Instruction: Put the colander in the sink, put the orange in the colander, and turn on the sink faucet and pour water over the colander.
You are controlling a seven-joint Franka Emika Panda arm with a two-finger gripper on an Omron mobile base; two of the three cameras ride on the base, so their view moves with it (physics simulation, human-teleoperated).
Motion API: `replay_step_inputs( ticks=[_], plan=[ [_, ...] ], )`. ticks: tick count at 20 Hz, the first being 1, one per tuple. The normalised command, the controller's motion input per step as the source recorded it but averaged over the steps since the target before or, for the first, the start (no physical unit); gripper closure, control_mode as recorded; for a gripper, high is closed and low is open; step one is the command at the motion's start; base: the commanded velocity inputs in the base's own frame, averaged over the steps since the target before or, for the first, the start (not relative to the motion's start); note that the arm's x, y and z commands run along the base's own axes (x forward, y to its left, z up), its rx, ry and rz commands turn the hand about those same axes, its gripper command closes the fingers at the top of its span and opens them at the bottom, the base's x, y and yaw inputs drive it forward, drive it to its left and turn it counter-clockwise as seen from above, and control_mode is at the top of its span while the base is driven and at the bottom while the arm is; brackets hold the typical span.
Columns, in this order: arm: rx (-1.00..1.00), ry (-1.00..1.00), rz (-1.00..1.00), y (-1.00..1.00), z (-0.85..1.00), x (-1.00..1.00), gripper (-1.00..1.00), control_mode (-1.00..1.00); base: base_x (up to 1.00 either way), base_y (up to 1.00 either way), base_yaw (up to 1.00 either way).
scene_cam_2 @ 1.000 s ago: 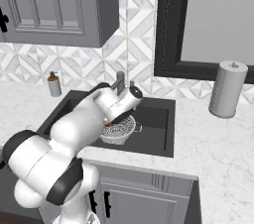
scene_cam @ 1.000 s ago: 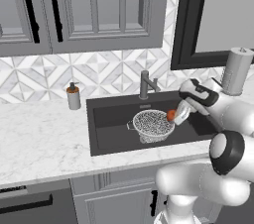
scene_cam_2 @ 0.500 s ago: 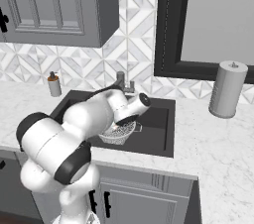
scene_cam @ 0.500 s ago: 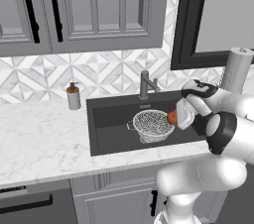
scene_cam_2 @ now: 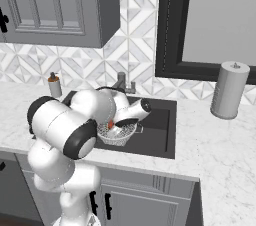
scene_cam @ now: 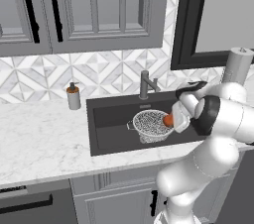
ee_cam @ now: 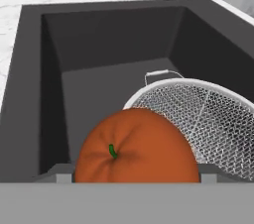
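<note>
Closest to the hand camera, the orange (ee_cam: 137, 146) sits between the jaws, which stand wide and are closed on its sides; the two light grey fingertips (ee_cam: 58, 173) press at its left and right. From the left base view the gripper (scene_cam: 174, 119) holds the fruit just over the near rim of the colander (scene_cam: 151, 125), at its right edge, not yet above the middle of the bowl.

I judge the orange firm but slightly yielding, round and smooth-skinned, so it could roll or slip if squeezed off centre; a hold across its widest part, as now, looks soundest. It seems light enough for this arm.

Just beyond, the colander rests on the floor of the sink (scene_cam: 113, 126), its small wire handle (ee_cam: 161, 74) pointing away from the hand. It looks thin, stiff and light, likely to skid or tip if the fruit drops on its rim, so a release over the centre would be safer.

Further back the faucet (scene_cam: 147, 84) stands at the sink's rear edge, untouched. A soap dispenser (scene_cam: 73, 96) stands on the bench (scene_cam: 39, 139) to the left.
</note>
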Motion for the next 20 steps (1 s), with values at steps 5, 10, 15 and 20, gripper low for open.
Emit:
replay_step_inputs(
  ticks=[5,10,15,20],
  plan=[
    [0.00,0.00,0.00,0.00,-0.32,0.24,1.00,-1.00,0.00,0.00,0.00],
    [0.00,0.00,0.00,0.00,-0.21,0.15,1.00,-1.00,0.00,0.00,0.00],
    [0.00,0.00,0.00,0.00,-0.22,0.13,1.00,-1.00,0.00,0.00,0.00],
    [0.00,0.00,0.00,0.00,-0.24,0.16,1.00,-1.00,0.00,0.00,0.00]
  ],
)
